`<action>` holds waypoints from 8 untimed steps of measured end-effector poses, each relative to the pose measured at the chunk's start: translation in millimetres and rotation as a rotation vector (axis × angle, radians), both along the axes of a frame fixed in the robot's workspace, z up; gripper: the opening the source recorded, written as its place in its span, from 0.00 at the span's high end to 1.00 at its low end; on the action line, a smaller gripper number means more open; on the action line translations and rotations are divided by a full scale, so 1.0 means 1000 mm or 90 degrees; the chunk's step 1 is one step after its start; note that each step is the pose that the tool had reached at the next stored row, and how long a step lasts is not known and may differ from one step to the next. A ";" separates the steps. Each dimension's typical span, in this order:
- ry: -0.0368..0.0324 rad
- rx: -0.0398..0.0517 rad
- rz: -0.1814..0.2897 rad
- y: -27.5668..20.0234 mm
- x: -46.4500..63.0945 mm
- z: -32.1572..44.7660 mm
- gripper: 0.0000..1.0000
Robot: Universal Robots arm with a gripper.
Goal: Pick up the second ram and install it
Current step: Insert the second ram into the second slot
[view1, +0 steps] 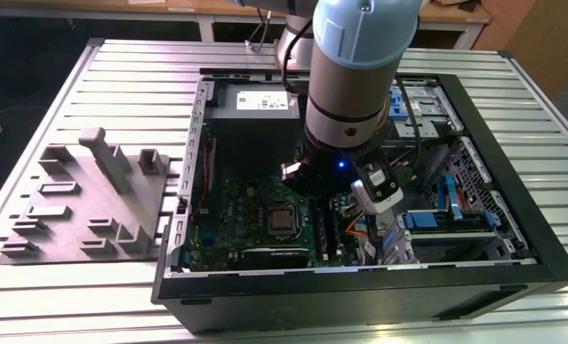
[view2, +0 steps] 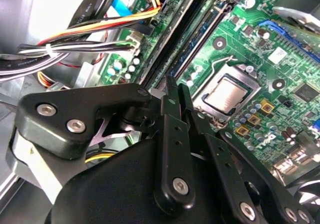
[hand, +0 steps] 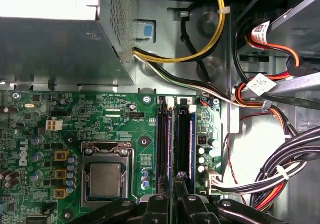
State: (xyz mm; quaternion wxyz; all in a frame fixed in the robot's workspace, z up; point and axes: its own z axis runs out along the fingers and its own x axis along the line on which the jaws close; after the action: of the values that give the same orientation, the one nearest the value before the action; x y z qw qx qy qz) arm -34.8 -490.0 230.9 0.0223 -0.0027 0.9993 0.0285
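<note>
My gripper (view2: 175, 87) hangs inside the open computer case (view1: 361, 290), over the long black slots (hand: 186, 144) of the green board (hand: 125, 114). In both wrist views its two fingers stand close together at about the slots' mid-length. A thin dark purplish strip, the second ram (hand: 171, 144), is seen edge-on along one slot and runs in between the fingertips (hand: 178, 178). The fingers look shut on it. How deep it sits in the slot is hidden. In the exterior view the arm's wrist (view1: 346, 154) covers the gripper.
A processor socket (hand: 106, 179) lies beside the slots. Bundled cables (hand: 280, 174) and a metal power supply box (hand: 60, 44) crowd the other sides. A grey fixture (view1: 83, 208) with an upright post (view1: 107, 161) sits on the slatted table at the exterior view's left.
</note>
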 end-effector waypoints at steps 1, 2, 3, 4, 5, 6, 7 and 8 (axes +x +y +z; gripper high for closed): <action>0.0000 -0.0015 0.000 0.0000 0.000 -0.0006 0.81; 0.0002 -0.0028 0.000 -0.0001 0.000 -0.0009 0.81; 0.0002 -0.0028 0.000 -0.0001 0.000 -0.0009 0.81; 0.0002 -0.0029 0.000 -0.0001 0.000 -0.0008 0.81; 0.0001 -0.0029 0.000 -0.0001 0.000 -0.0009 0.81; 0.0002 -0.0029 0.000 -0.0001 0.000 -0.0009 0.81; 0.0002 -0.0029 0.000 -0.0001 0.000 -0.0009 0.81; 0.0001 -0.0028 0.000 -0.0001 0.000 -0.0010 0.81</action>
State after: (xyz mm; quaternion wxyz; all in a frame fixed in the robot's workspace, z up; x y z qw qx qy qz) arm -34.8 -490.1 229.9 0.0222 -0.0028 0.9994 0.0263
